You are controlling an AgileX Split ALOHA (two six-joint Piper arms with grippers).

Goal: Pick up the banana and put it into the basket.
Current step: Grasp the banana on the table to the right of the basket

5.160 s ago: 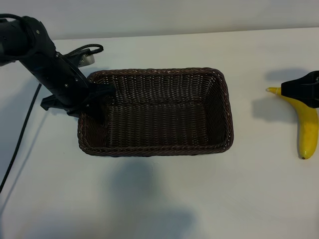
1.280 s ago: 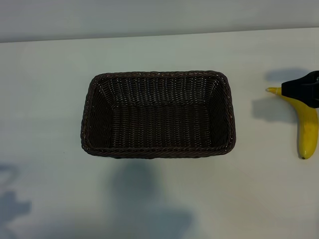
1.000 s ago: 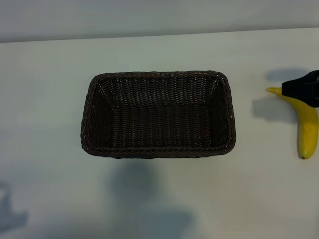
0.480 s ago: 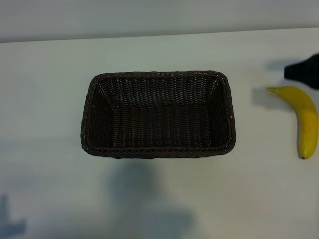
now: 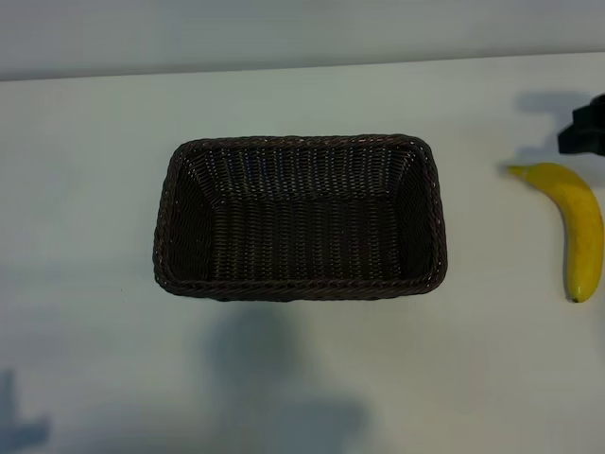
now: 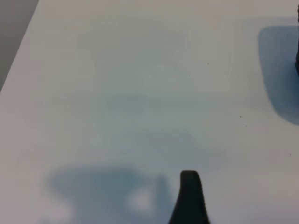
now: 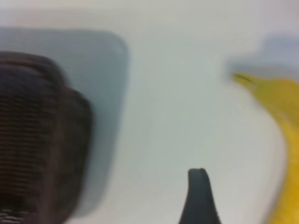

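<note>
The banana (image 5: 581, 227) lies on the white table at the far right, stem end pointing toward the basket (image 5: 298, 140), a dark brown wicker basket in the middle with nothing in it. My right gripper (image 5: 582, 132) hangs just beyond the banana's stem end, apart from it, half cut off by the exterior view's edge. In the right wrist view one dark fingertip (image 7: 200, 186) shows over bare table, between the basket (image 7: 37, 140) and the banana (image 7: 280, 102), with nothing held. Of my left gripper only one fingertip (image 6: 189, 191) shows, over bare table, holding nothing; that arm is out of the exterior view.
The white table (image 5: 95, 359) runs wide around the basket on all sides. Its far edge meets a grey wall (image 5: 284, 28). Soft arm shadows fall on the table in front of the basket and at the near left corner.
My right gripper has drawn back from over the banana's stem end toward the table's far side, leaving the whole banana uncovered. The banana and basket have not moved.
</note>
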